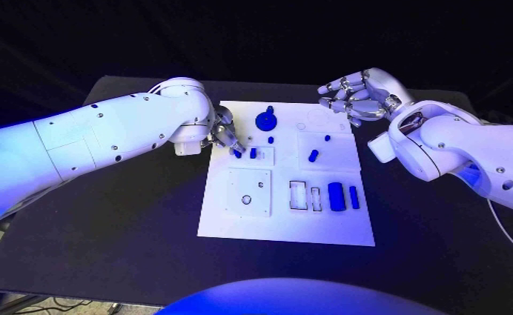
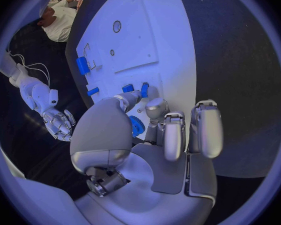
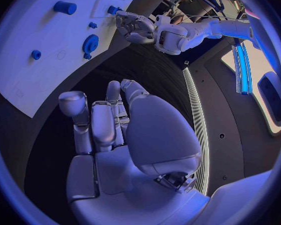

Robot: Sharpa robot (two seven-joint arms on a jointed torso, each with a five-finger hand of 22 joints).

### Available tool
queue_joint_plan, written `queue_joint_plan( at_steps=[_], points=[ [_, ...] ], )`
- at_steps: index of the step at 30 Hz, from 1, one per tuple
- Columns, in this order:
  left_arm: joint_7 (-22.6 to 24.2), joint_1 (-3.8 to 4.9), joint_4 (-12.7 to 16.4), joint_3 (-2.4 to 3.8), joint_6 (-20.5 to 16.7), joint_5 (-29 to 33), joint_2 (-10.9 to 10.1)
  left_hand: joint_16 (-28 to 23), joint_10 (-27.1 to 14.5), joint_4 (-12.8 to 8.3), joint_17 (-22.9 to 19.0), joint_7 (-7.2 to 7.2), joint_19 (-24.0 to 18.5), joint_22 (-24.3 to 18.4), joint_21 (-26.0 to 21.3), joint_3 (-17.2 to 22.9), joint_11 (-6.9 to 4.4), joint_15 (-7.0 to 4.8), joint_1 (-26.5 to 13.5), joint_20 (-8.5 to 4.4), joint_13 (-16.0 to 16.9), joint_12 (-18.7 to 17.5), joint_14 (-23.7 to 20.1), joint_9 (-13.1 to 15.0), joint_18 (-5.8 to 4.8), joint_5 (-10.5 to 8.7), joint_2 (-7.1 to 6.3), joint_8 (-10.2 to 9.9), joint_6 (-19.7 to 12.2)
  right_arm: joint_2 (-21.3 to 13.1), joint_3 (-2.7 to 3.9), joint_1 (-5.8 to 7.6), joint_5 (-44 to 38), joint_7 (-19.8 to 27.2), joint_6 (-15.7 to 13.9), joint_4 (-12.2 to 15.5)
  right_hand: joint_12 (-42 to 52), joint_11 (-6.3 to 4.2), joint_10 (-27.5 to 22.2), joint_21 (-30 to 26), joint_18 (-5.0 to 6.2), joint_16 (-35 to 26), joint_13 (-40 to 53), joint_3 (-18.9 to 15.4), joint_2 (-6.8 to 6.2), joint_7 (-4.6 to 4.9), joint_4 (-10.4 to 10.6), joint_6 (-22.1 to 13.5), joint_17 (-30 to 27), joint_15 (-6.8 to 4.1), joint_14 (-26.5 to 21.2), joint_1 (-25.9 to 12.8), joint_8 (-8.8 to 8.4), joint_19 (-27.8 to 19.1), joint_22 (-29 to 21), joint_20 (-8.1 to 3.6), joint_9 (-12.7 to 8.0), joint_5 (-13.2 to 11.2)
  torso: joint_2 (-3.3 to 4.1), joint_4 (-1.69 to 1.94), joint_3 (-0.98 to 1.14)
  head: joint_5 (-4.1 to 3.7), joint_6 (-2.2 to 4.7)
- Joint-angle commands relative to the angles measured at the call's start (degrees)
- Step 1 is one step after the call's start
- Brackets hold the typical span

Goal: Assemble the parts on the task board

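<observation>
Parts (image 1: 336,196) lay scattered on the white task board (image 1: 283,219); small, rigid and probably light, best pinched by their sides. Left hand (image 1: 224,134) hovered over a blue peg (image 1: 236,153) at the board's edge; right hand (image 1: 358,95) hovered empty, fingers loosely curled apart.

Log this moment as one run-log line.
left hand: fingers at small blue part on white task board | right hand: holds nothing, fingers apart, beside board's far corner | blue gear-shaped part: on board

pretty dim room, blue-tinted light, task board (image 1: 287,219) glaring bright white, black surroundings, wrist views heavily fisheye-warped at edges
</observation>
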Motion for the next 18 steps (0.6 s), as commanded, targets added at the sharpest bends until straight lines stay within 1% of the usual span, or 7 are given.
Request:
queue_joint_plan(
  at_steps=[1,3,11,14,18],
  points=[
    [-1.82,-0.73,-0.06,-0.50,2.75,0.20,0.15,0.14,0.65,0.26,15.06,-0.04,2.84,7.78,0.39,-0.94,-0.06,-0.51,-0.80,-0.41,0.31,0.42,6.02,-0.02,-1.05,-0.38,0.06,0.23,0.53,0.03,0.00,-0.04,-0.27,0.50,0.32,0.08,-0.09,-0.07,-0.38,-0.39,0.98,-0.31,-0.05,0.46,-0.05,0.37,0.02,0.02,-0.06,-0.03,0.58,-0.52,-0.16,-0.50,-0.06,-0.06,-0.07,0.20,-0.01,0.00,0.00,-0.08,-0.05],
    [-1.87,-0.73,-0.06,-0.50,2.81,0.20,0.16,0.14,0.78,0.43,15.06,-0.08,2.90,7.90,0.51,-1.39,-0.10,-0.54,-0.97,-0.45,0.45,0.55,6.02,-0.02,-1.08,-0.39,0.07,0.29,0.65,0.03,0.00,-0.04,-0.27,0.47,0.36,0.09,-0.09,-0.07,-0.38,-0.39,0.98,-0.31,-0.05,0.46,-0.05,0.37,0.02,0.02,-0.06,-0.03,0.58,-0.52,-0.16,-0.50,-0.06,-0.06,-0.07,0.20,0.02,0.01,-0.02,-0.17,-0.04],
    [-1.85,-0.74,-0.01,-0.50,2.97,0.20,0.25,0.14,1.06,0.90,15.06,-0.23,3.05,8.24,0.82,-3.04,-0.22,-0.64,-1.39,-0.55,0.63,0.79,6.02,-0.03,-1.16,-0.40,-0.06,0.45,1.01,0.09,0.00,-0.05,-0.28,0.39,0.55,0.09,-0.09,-0.07,-0.38,-0.39,0.98,-0.31,-0.05,0.46,-0.05,0.37,0.02,0.02,-0.06,-0.03,0.58,-0.52,-0.16,-0.50,-0.06,-0.06,-0.07,0.20,-0.04,0.06,-0.05,-0.07,-0.15],
    [-1.85,-0.74,-0.02,-0.49,2.97,0.20,0.28,0.14,1.33,1.11,15.06,-0.36,3.18,8.51,1.09,-4.08,-0.32,-0.72,-1.50,-0.60,0.89,1.04,6.02,-0.01,-1.24,-0.39,-0.13,0.60,1.32,0.12,0.00,-0.05,-0.28,0.38,0.58,0.07,-0.09,-0.07,-0.38,-0.39,0.98,-0.31,-0.05,0.46,-0.05,0.37,0.02,0.02,-0.06,-0.03,0.58,-0.52,-0.16,-0.50,-0.06,-0.06,-0.07,0.20,-0.04,0.02,-0.01,-0.06,-0.10],
    [-1.82,-0.75,-0.05,-0.49,2.88,0.20,0.30,0.14,1.46,1.47,15.06,-0.41,3.24,8.64,1.19,-5.21,-0.38,-0.78,-1.71,-0.66,0.95,1.12,6.02,-0.03,-1.27,-0.39,-0.16,0.65,1.47,0.14,0.00,-0.05,-0.28,0.37,0.60,0.06,-0.04,-0.07,-0.38,-0.37,0.97,-0.26,-0.10,0.61,-0.06,0.36,0.08,0.02,0.02,-0.03,0.60,-0.58,-0.16,-0.45,0.02,-0.06,-0.07,0.25,-0.03,0.02,-0.02,-0.05,-0.11]
  ],
)
